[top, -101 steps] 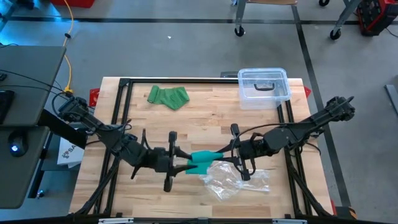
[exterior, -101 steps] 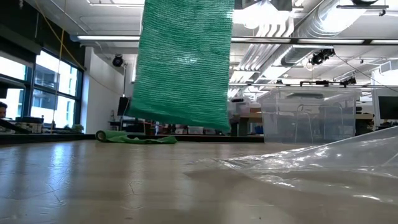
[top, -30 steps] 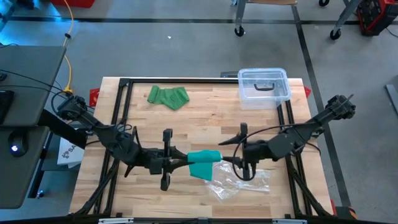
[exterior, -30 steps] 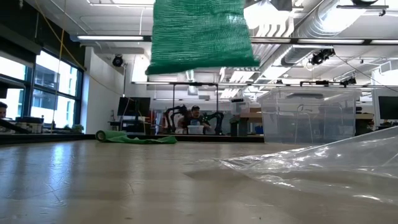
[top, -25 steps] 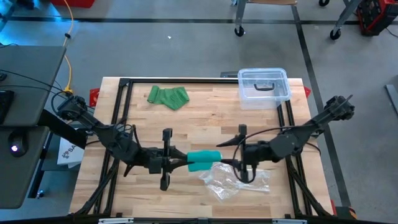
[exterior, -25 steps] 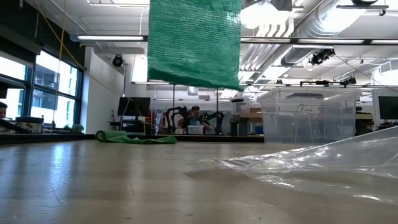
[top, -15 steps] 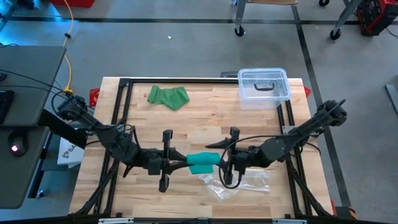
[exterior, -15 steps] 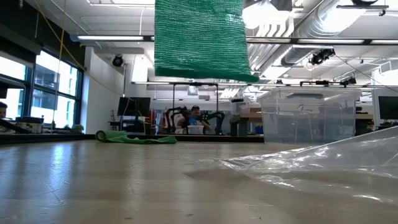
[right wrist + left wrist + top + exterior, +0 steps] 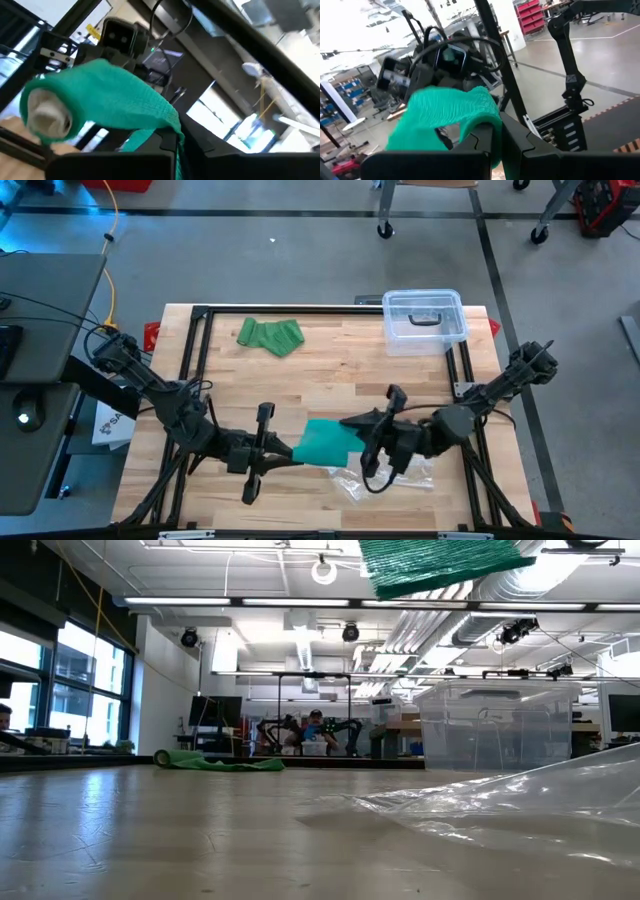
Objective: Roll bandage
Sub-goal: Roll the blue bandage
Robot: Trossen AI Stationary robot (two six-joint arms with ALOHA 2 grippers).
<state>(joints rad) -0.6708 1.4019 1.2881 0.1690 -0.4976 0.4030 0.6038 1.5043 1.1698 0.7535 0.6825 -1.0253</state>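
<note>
A green mesh bandage (image 9: 325, 442) hangs in the air over the table's near middle, between my two grippers. My left gripper (image 9: 290, 455) is shut on its left end and my right gripper (image 9: 352, 432) on its right end. The right wrist view shows a rolled part with a pale core (image 9: 47, 114). In the low view only the bandage's lower edge (image 9: 440, 565) shows, high up. A second green bandage (image 9: 270, 335) lies crumpled on the table at the far left. My left gripper pinches the bandage's left end (image 9: 485, 122) between its two shut fingers, coming level from the table's left. The cloth bulges up beyond the fingertips, clear of the table. My right gripper pinches a strip of the bandage (image 9: 167, 127) that runs from the rolled part to its shut fingers. It comes from the table's right, tipped slightly upward. The bandage is clear of the table.
Crumpled clear plastic wrap (image 9: 385, 475) lies on the table below and right of the bandage. A clear lidded box (image 9: 425, 320) stands at the far right. A black frame (image 9: 200, 315) rims the table. People work at a robot bench far behind, seen in the low view.
My right gripper has shut on the bandage's right end, rolling its wrist and tipping upward. My left gripper has drifted toward the table's near edge. The bandage's hanging part has been drawn up: in the low view only its lower edge remains at the top.
</note>
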